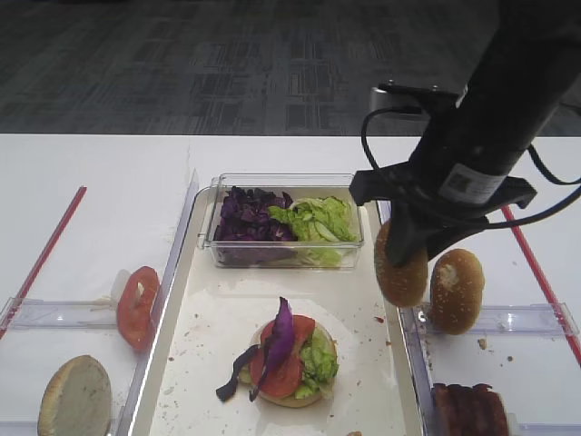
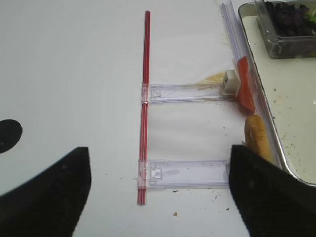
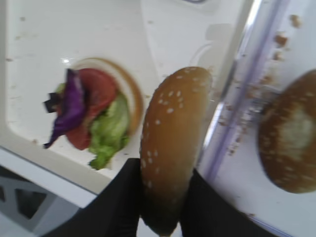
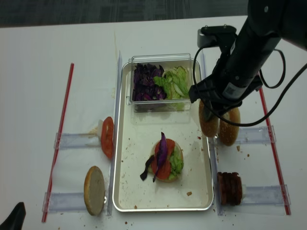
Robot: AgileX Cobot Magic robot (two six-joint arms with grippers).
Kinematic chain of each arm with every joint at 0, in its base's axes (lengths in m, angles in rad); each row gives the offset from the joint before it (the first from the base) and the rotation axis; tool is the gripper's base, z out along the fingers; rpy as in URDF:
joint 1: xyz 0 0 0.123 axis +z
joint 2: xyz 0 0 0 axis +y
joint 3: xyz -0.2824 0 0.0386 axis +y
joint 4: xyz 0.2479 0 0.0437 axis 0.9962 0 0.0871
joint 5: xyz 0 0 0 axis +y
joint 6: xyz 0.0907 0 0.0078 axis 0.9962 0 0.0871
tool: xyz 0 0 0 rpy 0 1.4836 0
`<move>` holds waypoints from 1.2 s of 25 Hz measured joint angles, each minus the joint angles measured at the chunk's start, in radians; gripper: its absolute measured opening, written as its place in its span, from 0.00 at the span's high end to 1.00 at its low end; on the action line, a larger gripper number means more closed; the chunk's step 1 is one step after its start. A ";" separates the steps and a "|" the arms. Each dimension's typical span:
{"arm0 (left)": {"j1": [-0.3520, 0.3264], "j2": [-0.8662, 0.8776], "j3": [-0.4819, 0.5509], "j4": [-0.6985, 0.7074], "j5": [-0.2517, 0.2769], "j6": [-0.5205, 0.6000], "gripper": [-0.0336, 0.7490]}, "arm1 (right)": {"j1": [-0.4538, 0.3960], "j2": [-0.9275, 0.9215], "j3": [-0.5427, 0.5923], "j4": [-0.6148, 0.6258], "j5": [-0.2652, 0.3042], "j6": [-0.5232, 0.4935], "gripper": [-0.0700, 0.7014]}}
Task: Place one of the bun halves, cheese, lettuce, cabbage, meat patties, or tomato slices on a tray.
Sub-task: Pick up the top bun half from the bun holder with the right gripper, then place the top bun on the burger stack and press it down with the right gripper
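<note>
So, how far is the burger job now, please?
Done: a bun base with lettuce, tomato slices and cabbage already sits on the tray. In hand: the right gripper holds the sesame bun top on edge, above the tray's right rim. Left: carrying it over the stack and releasing it. No patty shows in the stack.

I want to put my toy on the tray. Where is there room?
Bare spots on the tray: the near strip below the burger, and the gap between the burger and the clear box. The far end is crowded by that box.
</note>
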 joint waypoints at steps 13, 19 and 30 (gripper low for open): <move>0.000 0.000 0.000 0.000 0.000 0.000 0.24 | 0.000 0.000 0.000 0.686 0.095 -0.417 0.60; 0.000 0.000 0.000 0.000 0.000 0.000 0.24 | 0.000 0.009 0.019 0.718 0.108 -0.452 0.60; 0.000 0.000 0.000 0.000 0.000 0.000 0.24 | 0.000 0.131 0.099 0.743 0.090 -0.564 0.60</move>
